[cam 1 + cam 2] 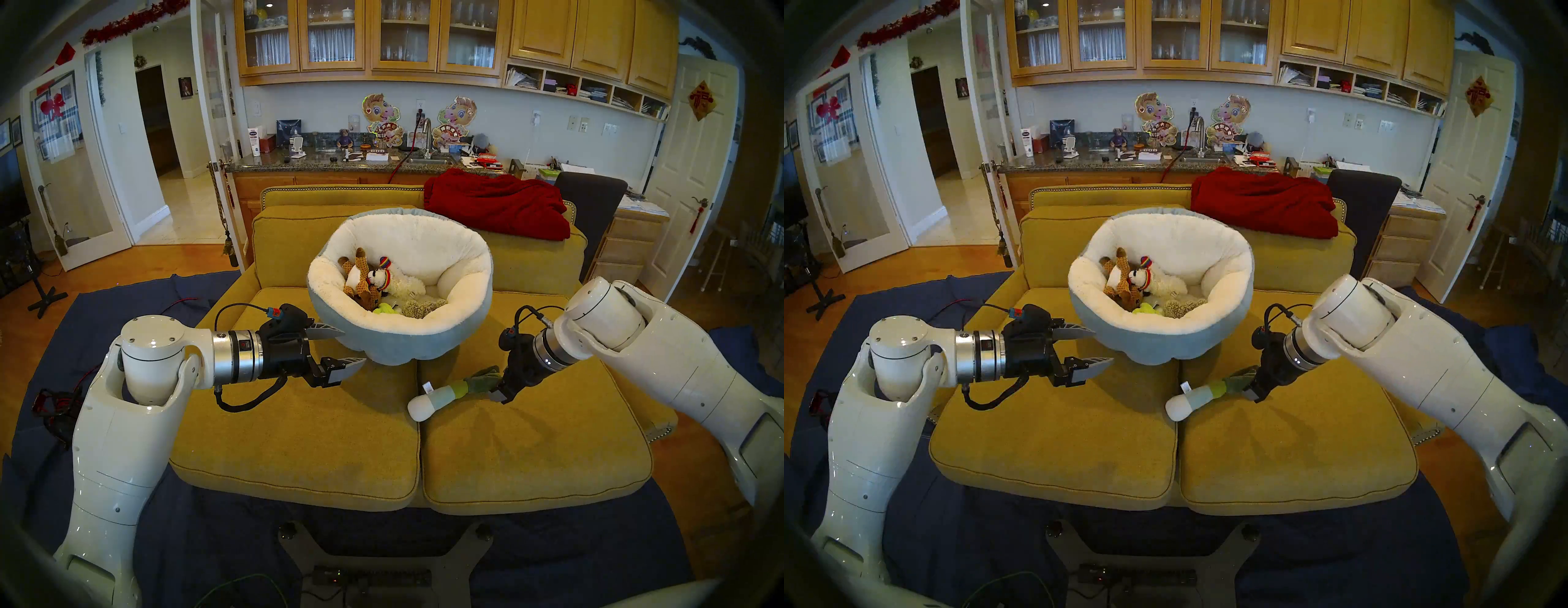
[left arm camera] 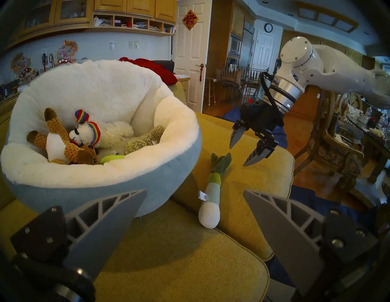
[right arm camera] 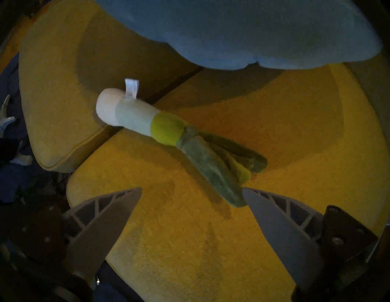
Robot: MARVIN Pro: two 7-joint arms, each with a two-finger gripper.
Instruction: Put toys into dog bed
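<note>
From my station I see a mustard-yellow sofa (image 1: 297, 446) with two seat cushions meeting at a centre seam. A big red blanket (image 1: 496, 204) lies bunched over the backrest on the right side. Behind the sofa runs a granite counter (image 1: 271, 163) crowded with small items — a faucet (image 1: 426, 127) and sink near its middle. Wooden cabinets (image 1: 365, 38) with glass doors hang above it, and two cartoon paper decorations (image 1: 379, 114) are stuck on the wall. A dark blue sheet (image 1: 212, 552) covers the floor around the sofa — wood flooring shows beyond it. A white door (image 1: 695, 170) stands at right
</note>
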